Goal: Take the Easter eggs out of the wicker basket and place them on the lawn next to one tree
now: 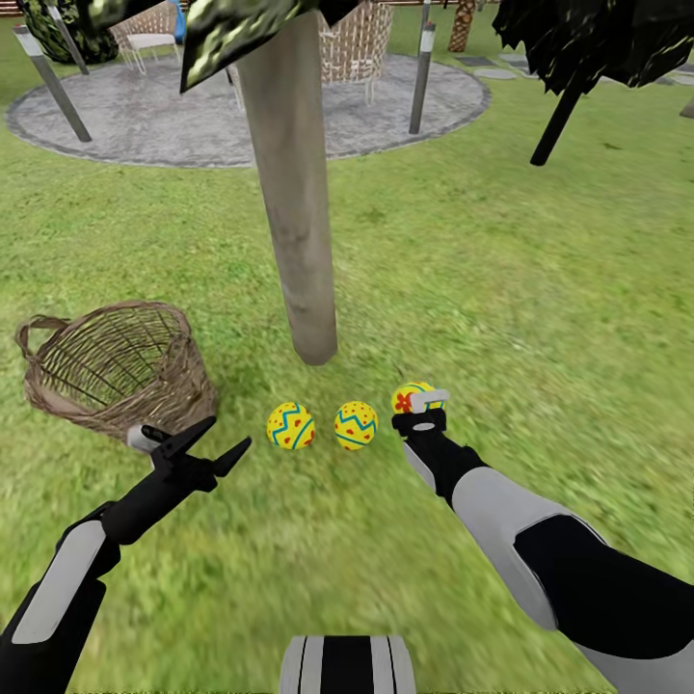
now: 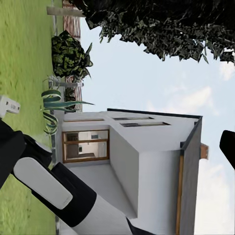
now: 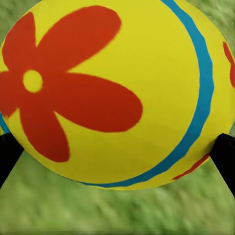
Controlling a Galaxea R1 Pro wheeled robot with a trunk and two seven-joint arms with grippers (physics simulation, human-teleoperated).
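The right gripper (image 1: 421,403) has its jaws clamped on the third Easter egg (image 1: 409,396) at the lawn (image 1: 540,289); the left gripper (image 1: 214,443) hangs with jaws apart. 2 Easter eggs (image 1: 291,426) lie beside it near the tree (image 1: 294,193) trunk, the wicker basket (image 1: 116,371) tipped nearby.

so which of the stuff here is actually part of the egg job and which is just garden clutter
Part of the job:
- three Easter eggs, the last between the right gripper's fingers
- wicker basket, tipped, no eggs showing inside
- tree
- lawn

Just lying about:
- grey paved patch
- wicker chair
- posts
- thin dark-trunked tree
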